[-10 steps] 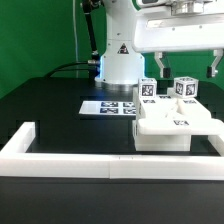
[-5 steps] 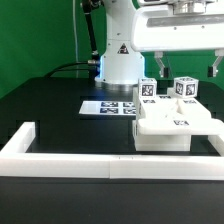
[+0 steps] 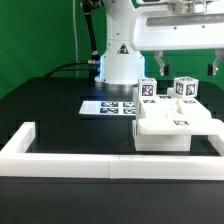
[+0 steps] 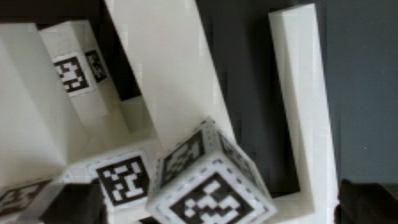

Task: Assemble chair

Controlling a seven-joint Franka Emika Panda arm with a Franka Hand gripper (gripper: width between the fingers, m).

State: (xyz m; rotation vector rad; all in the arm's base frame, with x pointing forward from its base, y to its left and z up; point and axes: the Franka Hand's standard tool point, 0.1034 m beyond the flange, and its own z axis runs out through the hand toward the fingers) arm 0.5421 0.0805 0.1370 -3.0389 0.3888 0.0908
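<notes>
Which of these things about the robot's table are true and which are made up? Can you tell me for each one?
1. The white chair parts sit on a black table. True.
2. The flat marker board lies on top of the chair parts. False: it lies flat on the table, to the exterior view's left of them.
3. A white wall runs across the table. True.
4. The chair parts have red stickers. False: their square tags are black and white.
5. The gripper is squeezing a chair leg. False: it hangs above the parts, open, holding nothing.
</notes>
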